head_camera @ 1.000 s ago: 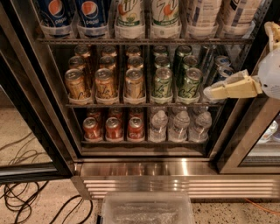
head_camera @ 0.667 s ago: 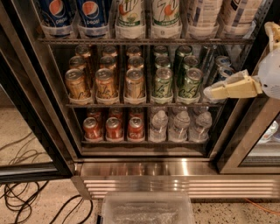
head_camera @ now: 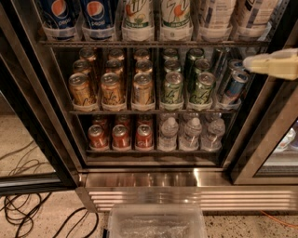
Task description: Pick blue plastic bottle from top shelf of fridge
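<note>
The fridge stands open, with a black door frame and wire racks of drinks. The top shelf runs across the top of the view, with white cups along its front. Two whitish plastic bottles with pale striped labels stand at its right end, their tops cut off by the frame. Pepsi bottles and 7up bottles stand to their left. My gripper comes in from the right edge, pale yellow, just below the top shelf and under the right-hand bottles, touching nothing.
The middle rack holds gold cans and green cans, with a blue-and-silver can right under the gripper. The lower rack holds red cans and small water bottles. A clear plastic bin and cables lie on the floor.
My gripper has risen and drawn back to the right, from in front of the blue-and-silver can to just under the top shelf. Nothing else has moved.
</note>
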### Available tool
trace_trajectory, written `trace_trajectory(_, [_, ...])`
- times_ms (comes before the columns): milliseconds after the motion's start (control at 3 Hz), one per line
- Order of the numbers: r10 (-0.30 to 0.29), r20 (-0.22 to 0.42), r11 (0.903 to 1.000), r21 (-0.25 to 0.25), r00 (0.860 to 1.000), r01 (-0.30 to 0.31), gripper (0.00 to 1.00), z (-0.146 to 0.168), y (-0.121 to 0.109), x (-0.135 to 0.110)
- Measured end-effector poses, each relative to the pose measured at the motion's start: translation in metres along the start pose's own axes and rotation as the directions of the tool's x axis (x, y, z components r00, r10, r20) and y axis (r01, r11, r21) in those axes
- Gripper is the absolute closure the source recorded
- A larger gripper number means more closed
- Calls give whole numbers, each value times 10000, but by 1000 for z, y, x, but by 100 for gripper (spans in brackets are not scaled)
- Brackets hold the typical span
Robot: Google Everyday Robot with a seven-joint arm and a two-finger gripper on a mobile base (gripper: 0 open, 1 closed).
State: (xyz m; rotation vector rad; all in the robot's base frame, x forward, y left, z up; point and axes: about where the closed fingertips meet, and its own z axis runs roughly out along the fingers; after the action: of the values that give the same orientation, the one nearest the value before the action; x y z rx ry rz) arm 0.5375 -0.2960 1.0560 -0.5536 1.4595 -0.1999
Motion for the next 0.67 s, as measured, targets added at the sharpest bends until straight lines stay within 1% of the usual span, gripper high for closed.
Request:
trace_trajectory(333, [312,190,9972,677,9993,-324,0,-5,-22,0])
trace_trajectory(667, [311,190,9972,677,9993,-324,0,-4,-17,-3])
